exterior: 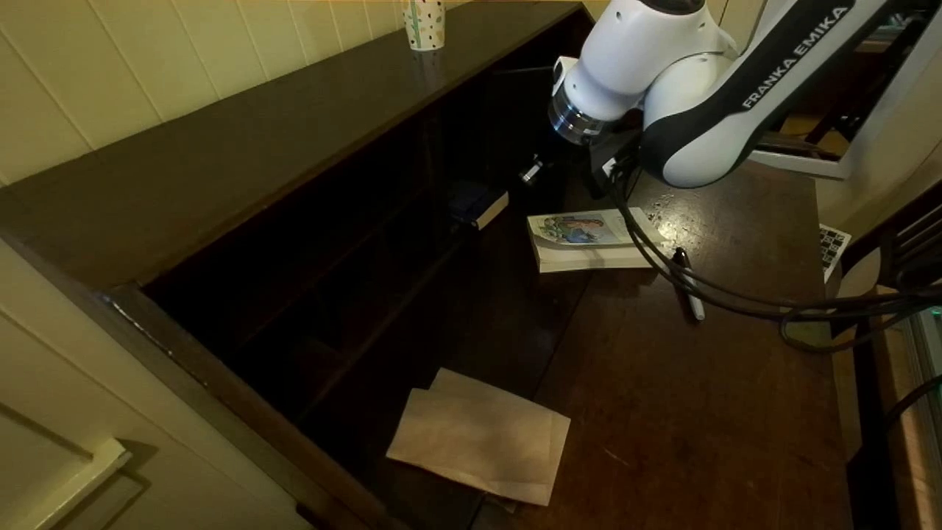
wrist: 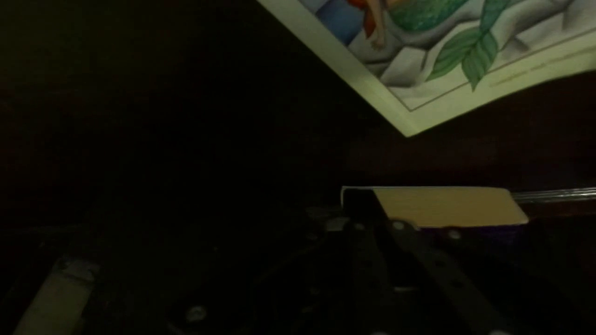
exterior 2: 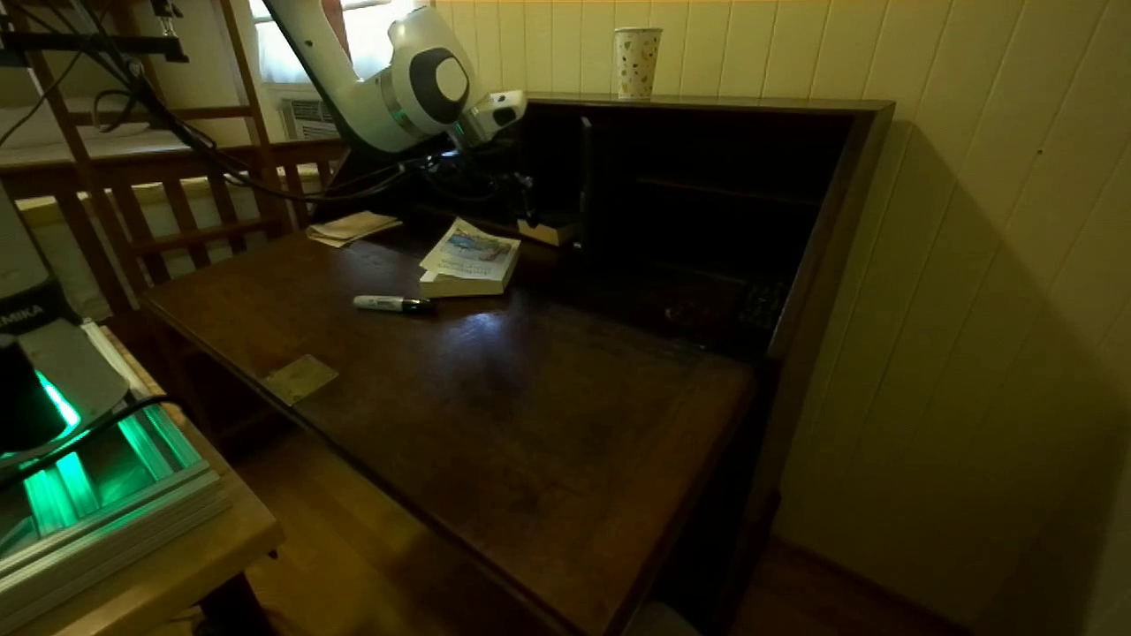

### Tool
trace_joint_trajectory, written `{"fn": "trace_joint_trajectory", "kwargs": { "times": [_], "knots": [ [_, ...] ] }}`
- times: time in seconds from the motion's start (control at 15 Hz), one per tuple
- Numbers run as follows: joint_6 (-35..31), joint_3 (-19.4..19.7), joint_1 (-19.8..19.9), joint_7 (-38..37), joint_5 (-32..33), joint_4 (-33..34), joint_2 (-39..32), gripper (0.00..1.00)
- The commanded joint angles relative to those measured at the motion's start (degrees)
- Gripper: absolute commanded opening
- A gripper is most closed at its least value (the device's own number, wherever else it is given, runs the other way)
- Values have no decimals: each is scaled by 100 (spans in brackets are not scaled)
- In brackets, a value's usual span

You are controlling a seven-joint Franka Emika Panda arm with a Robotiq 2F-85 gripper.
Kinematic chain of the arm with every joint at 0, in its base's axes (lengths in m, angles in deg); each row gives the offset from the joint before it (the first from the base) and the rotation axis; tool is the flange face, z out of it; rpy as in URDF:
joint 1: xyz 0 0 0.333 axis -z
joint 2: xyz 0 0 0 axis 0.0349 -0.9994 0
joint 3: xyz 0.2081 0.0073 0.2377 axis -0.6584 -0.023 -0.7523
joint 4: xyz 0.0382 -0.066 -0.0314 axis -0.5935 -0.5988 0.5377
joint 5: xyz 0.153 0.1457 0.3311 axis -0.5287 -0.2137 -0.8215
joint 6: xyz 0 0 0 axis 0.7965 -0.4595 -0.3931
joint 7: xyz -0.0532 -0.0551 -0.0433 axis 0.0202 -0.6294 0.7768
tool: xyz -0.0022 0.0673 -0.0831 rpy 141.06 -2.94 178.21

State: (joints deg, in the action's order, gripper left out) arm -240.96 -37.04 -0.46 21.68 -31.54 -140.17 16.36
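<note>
Because the gripper (wrist: pixel 354 210) is squeezed right together, it seems to hold nothing. Its tips are at one end of the small dark book (exterior: pixel 491 210), which lies low by the shelves (exterior 2: pixel 729 190) at the back of the worktop (exterior: pixel 699 412). In the wrist view the tips hide a bit of the cream pages, but it is too dark to tell if they touch. If they do, a soft, slow push would be best, since a hard bump could turn the book crooked. Put the tips low, near the bottom, and push straight so the book does not swing. Watch the upright board (exterior 2: pixel 587 177) just beside it, because the book could knock into that. Be careful of the mermaid book (exterior 2: pixel 474 256) nearby, too. Its cover looks bent up and might catch on the tips. The pen (exterior 2: pixel 389 304) just beside it could roll.
</note>
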Motion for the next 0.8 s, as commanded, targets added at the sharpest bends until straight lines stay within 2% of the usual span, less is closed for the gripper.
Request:
{"fn": "trace_joint_trajectory", "kwargs": {
  "times": [0.0, 0.27, 0.73],
  "knots": [
    [-337, 60, -18, 10, 16, 403, -472, 0],
    [-364, -138, 111, 67, -14, 626, -741, 0],
    [-461, 81, -95, 11, -8, 1257, -1155, 0]
  ]
}}
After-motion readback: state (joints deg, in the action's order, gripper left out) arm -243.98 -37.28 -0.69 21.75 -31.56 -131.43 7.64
